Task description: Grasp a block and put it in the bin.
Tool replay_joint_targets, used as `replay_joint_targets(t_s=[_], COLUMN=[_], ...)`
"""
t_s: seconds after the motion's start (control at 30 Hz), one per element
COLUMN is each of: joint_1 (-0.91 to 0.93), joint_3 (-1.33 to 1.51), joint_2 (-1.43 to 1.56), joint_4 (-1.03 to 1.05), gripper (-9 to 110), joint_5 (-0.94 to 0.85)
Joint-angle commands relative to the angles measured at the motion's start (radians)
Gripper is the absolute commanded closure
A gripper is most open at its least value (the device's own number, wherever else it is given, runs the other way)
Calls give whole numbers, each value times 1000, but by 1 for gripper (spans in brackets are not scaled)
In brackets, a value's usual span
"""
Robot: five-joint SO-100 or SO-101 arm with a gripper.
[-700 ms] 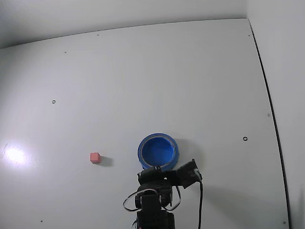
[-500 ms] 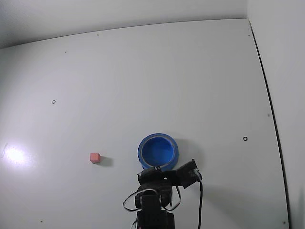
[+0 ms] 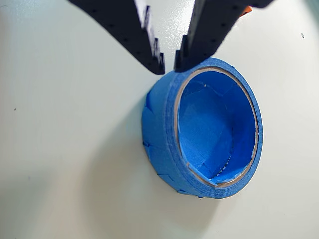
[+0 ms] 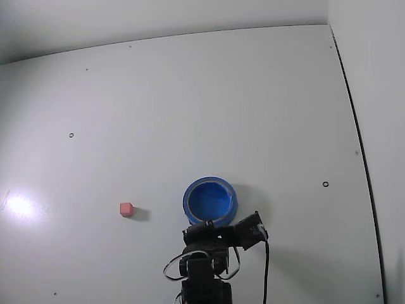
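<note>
- Bright blue is the round, shallow bin (image 4: 210,200), which looks made of wound tape with a thick rim; it stands on the pale white table (image 4: 190,95) in the fixed view, just in front of the black robot arm (image 4: 205,278).
- The tiny pink-red cube, the block (image 4: 126,209), lies on the table to the left of the bin in the fixed view, well apart from it and from the arm.
- In the wrist view the black two-finger gripper (image 3: 169,63) hangs over the near rim of the bin (image 3: 164,129); its toothed fingers (image 3: 149,40) are almost together at the tips, with only a narrow gap, and nothing is between them.
- The inside of the bin is blue and holds no block.
</note>
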Motion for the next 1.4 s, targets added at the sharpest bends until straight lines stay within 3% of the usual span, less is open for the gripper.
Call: replay_joint_targets(t_s=[0.0,0.17,0.37,0.53,0.93,1.37], joint_1=[-8,-8,-86,-215,-575,-643], joint_3=[-9,-29,-167,-367,-968,-1267], joint_2=[6,-2,-5,-112,-957,-1396], joint_4=[-11,-11,6,9,55,43], gripper=[98,96,81,75,75,75], joint_5=[-32,-325,-721,-695,-571,-565])
